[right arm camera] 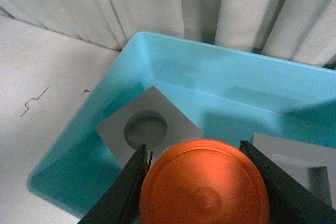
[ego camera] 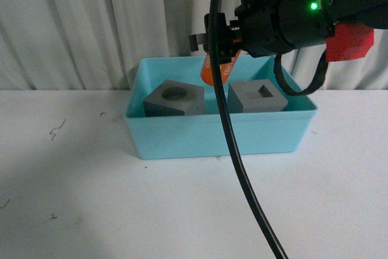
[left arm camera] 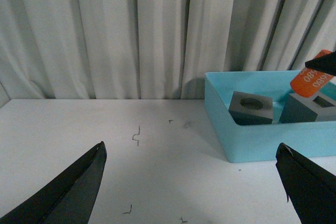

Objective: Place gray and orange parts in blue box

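Orange cylinder (left arm camera: 312,79) (lettered "089") aloft

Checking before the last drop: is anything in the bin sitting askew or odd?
The gray cube with the round recess sits tilted in the blue box; the other cube looks roughly level. The right gripper holds the orange cylinder above them.

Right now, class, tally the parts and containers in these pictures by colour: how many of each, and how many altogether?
Gray: 2, the matte gray cube with a round recess and the matte gray cube with a rectangular recess
Orange: 1, the orange cylinder held in the right gripper
Turquoise: 1, the light turquoise plastic bin
Total: 4
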Controlling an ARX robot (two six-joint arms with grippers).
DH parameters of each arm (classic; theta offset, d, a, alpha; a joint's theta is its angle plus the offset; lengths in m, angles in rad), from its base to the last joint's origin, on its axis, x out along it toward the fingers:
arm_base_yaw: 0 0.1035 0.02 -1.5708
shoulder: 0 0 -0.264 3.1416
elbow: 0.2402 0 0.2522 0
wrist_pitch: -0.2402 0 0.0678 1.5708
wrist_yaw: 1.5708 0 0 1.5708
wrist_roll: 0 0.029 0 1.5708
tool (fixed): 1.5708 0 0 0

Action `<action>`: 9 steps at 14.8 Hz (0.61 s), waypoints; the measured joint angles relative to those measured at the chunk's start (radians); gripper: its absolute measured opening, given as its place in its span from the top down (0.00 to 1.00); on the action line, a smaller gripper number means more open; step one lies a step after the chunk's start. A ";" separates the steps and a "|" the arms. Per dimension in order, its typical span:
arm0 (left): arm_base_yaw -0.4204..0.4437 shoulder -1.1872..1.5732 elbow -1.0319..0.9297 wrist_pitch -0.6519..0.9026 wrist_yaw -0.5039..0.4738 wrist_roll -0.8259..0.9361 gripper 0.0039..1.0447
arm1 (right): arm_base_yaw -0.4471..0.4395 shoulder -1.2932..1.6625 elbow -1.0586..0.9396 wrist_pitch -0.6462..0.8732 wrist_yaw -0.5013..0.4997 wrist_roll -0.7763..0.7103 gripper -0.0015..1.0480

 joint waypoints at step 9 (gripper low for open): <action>0.000 0.000 0.000 0.000 0.000 0.000 0.06 | 0.016 0.169 0.143 -0.072 0.094 0.071 0.55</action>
